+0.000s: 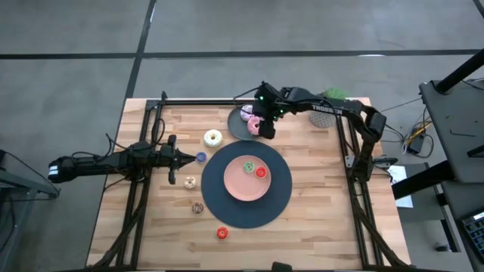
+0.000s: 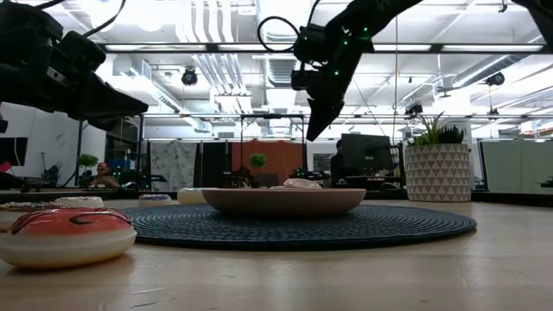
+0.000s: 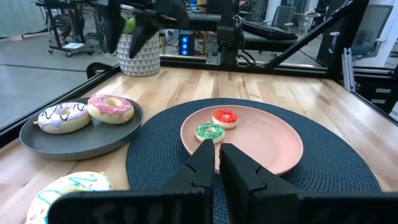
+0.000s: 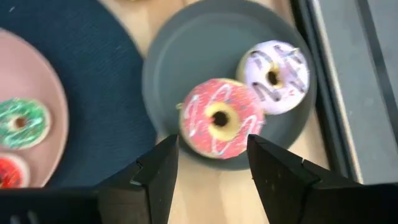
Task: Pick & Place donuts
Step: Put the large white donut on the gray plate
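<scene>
Right gripper (image 4: 211, 165) poised above the dark grey plate (image 4: 186, 50), jaws part open, straddling the pink sprinkled donut (image 4: 219, 118) lying flat on that plate beside the lilac-iced donut (image 4: 273, 68). Left gripper (image 3: 214, 163) parked low over the desk (image 1: 318, 219) left of the plate, jaws together, empty. Green donut (image 1: 247, 167) and red donut (image 1: 261, 172) already on the pink plate (image 1: 242, 189), near the grey plate; cream donut (image 1: 213, 137) just left of it. Probably light, rigid toy rings with smooth, slippery icing; best pinched across the outer rim, pads square to the sides.
</scene>
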Robot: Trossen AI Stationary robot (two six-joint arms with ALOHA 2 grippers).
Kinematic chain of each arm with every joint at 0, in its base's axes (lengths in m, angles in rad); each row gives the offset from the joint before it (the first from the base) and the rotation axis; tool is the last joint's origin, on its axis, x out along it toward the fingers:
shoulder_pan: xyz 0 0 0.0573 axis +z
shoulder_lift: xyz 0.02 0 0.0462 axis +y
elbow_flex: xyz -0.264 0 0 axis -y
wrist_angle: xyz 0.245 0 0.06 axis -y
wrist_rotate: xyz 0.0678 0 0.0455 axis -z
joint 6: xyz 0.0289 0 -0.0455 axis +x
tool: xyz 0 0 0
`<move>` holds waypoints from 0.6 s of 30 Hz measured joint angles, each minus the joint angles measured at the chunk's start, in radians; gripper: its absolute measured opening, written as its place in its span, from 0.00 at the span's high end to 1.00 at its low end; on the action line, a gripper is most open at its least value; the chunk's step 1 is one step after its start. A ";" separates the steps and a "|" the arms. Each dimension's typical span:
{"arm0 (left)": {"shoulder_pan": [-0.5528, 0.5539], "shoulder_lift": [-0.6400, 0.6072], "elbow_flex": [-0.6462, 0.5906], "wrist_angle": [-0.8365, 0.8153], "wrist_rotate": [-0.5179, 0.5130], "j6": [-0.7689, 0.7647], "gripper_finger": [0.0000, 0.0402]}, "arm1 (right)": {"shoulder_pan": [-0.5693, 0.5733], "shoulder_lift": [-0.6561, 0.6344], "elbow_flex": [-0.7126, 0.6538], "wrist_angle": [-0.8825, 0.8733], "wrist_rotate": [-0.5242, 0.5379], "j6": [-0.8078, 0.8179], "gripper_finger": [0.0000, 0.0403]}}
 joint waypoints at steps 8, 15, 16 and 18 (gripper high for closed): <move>0.000 0.000 0.000 0.000 0.000 0.000 1.00 | 0.087 -0.071 -0.128 0.048 -0.002 0.031 0.54; 0.000 0.000 0.000 0.000 0.000 0.000 1.00 | 0.166 -0.154 -0.262 0.133 -0.002 0.087 0.55; 0.000 0.000 0.000 0.000 0.000 0.000 1.00 | 0.176 -0.167 -0.278 0.142 -0.002 0.093 0.55; 0.000 0.000 0.000 0.000 0.000 0.000 1.00 | 0.199 -0.192 -0.309 0.157 -0.002 0.098 0.54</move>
